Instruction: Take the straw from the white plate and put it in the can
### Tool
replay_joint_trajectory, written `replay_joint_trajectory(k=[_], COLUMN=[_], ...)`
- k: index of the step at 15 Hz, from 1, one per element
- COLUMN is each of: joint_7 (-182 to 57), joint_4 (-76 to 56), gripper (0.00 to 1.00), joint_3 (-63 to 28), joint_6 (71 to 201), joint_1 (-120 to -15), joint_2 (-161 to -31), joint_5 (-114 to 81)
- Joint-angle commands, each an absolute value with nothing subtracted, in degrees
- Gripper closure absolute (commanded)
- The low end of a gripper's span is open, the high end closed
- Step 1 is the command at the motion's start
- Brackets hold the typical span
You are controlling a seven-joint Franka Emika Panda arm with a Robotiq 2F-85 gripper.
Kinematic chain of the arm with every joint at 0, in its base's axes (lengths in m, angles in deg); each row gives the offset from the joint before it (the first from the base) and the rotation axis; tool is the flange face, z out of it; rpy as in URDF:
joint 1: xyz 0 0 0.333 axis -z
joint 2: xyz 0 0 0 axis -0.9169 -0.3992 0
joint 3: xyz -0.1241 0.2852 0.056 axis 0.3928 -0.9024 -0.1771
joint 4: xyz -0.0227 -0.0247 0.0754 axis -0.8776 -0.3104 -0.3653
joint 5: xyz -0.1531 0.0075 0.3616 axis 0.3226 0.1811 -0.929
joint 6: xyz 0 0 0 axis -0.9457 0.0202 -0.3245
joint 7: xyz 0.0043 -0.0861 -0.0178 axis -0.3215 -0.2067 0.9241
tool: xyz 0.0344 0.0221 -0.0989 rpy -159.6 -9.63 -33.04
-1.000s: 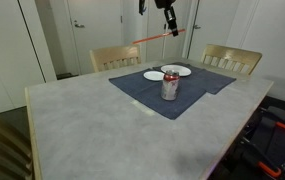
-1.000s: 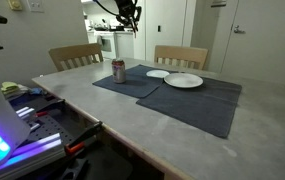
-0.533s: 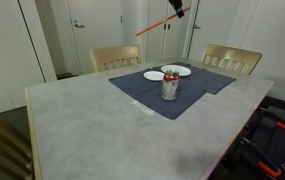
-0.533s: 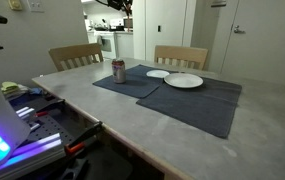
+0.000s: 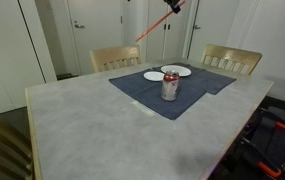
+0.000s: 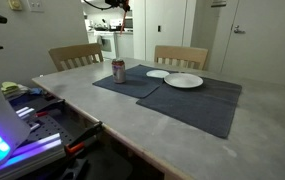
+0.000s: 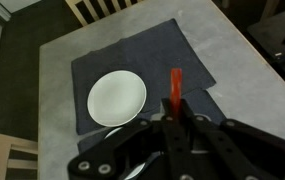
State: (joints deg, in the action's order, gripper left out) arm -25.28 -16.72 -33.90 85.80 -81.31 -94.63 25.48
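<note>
My gripper (image 5: 178, 5) is high above the table at the top edge of an exterior view, shut on the red-orange straw (image 5: 154, 26). The straw slants down and left from the jaws. In the wrist view the gripper (image 7: 172, 118) pinches the straw (image 7: 174, 88), which sticks out ahead over the dark cloth. The wide white plate (image 5: 178, 70) (image 6: 184, 81) (image 7: 117, 97) lies bare on the cloth. The can (image 5: 169, 86) (image 6: 119, 70) stands upright on the cloth, far below the gripper. In the exterior view from the other side only a bit of the gripper (image 6: 124, 4) shows.
A smaller white dish (image 5: 153, 75) (image 6: 158, 73) lies beside the plate. Dark blue cloths (image 5: 147, 95) (image 6: 197, 105) cover the far half of the marble table (image 5: 82, 125). Two wooden chairs (image 5: 115, 57) (image 5: 232, 58) stand behind the table.
My gripper has risen with the straw to the top of the picture. The straw has tipped from nearly level to a steep slant.
</note>
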Motion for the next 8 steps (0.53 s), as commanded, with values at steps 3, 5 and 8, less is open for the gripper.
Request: replay_joint_trajectory(k=[3, 5, 8], joint_7=[-18.45, -16.41, -12.36], joint_4=[-17.28, -18.21, -19.98], gripper=[0.98, 0.98, 0.98], joint_3=[-35.42, -35.59, -35.75], joint_6=[83.47, 83.32, 83.75], joint_1=[-82.28, -82.27, -81.87], joint_2=[-95.23, -94.82, -93.71], joint_5=[33.43, 35.33, 36.29])
